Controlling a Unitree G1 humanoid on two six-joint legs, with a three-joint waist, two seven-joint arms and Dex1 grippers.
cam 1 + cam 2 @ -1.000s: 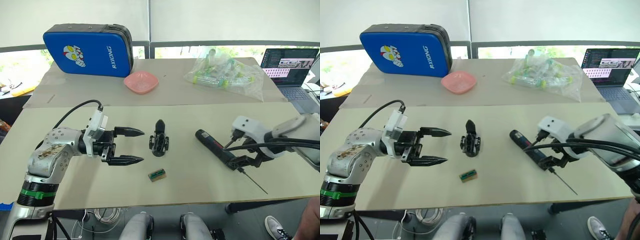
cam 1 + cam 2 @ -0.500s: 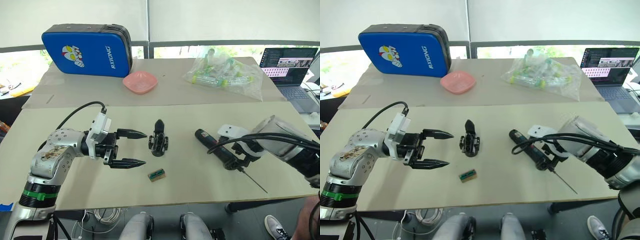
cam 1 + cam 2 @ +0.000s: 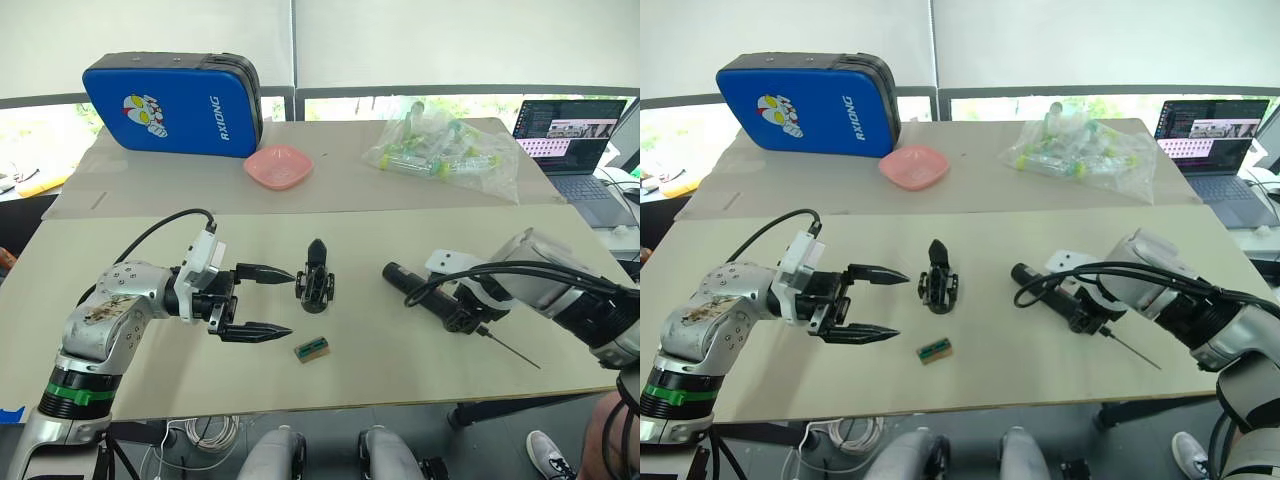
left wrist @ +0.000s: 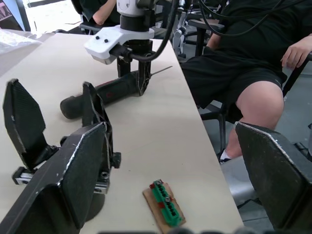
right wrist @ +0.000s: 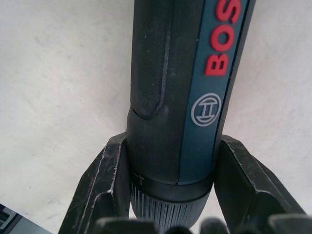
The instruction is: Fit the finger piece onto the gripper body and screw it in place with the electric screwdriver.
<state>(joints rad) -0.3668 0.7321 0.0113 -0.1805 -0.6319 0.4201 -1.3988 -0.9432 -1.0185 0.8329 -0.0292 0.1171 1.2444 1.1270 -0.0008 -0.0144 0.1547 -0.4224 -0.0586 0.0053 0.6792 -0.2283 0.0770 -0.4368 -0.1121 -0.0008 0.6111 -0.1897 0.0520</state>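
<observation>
- The right end effector (image 3: 462, 318) has been lowered onto the electric screwdriver (image 3: 432, 298), where a second ago it stood above the tool's bit end; in the right wrist view its two fingers (image 5: 105, 187) are seen set against either side of the barrel (image 5: 183, 97), just above the knurled collar.
- The screwdriver is still seen lying flat on the tabletop (image 3: 400, 370), its thin metal bit pointing toward the robot's right; it has not been lifted, so the grasp is judged to be closing or only just closed.
- The left end effector (image 3: 262, 302) has been brought nearer to the gripper body (image 3: 317, 283) over the last second and is held spread wide, nothing between its fingers (image 4: 83, 173).
- The gripper body stands at mid-tabletop, two pointed fingers sticking out, apart from both end effectors.
- A small tan-and-green block (image 3: 313, 348) lies just in front of it.
- A loose finger piece cannot be made out; whether fitting is already done cannot be told.
- Screwing is judged not yet begun.
</observation>
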